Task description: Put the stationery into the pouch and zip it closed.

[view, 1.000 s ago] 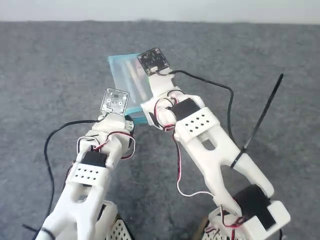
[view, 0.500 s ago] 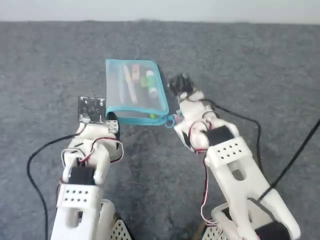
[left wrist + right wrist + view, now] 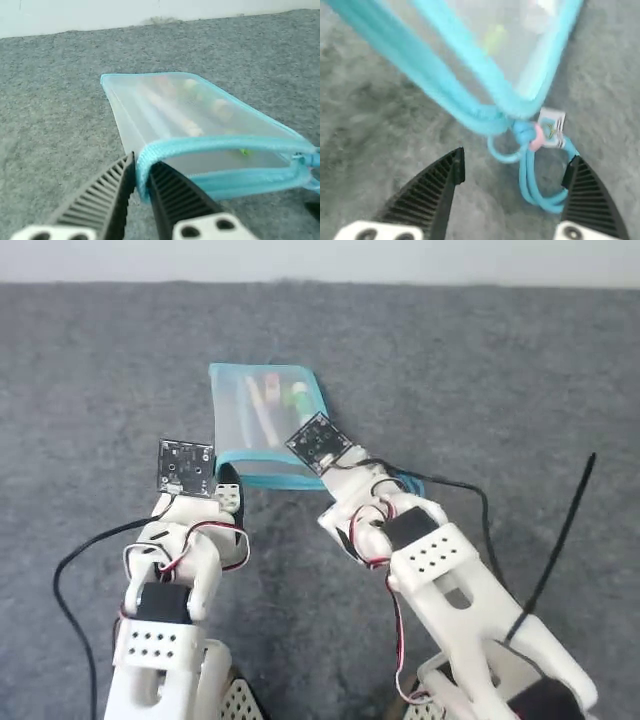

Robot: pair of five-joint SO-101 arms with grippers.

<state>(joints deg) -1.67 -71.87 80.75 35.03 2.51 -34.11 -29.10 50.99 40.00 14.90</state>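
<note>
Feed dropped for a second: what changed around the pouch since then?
The right arm swung off the pouch to its right side, then came back; the right gripper now stands open around the zipper pull cord. The left gripper stayed clamped on the pouch's near corner, stationery still inside.

**Spread pincer at the pouch's zip corner**

The pincer (image 3: 516,159) stands wide apart, its two black ribbed fingers (image 3: 437,182) low over the grey tabletop (image 3: 375,135) and closed on nothing. Just ahead of the tips lies a corner of the translucent pouch (image 3: 485,25), where its turquoise edging runs together. A blurred green shape (image 3: 495,39) shows through its wall. From that corner a turquoise zip cord (image 3: 529,182) hangs back into the gap between the fingers. It carries a pink bead (image 3: 536,141) and a small white tag (image 3: 550,127). The cord's loop lies just beside one finger's inner face; whether they touch cannot be told.
</note>
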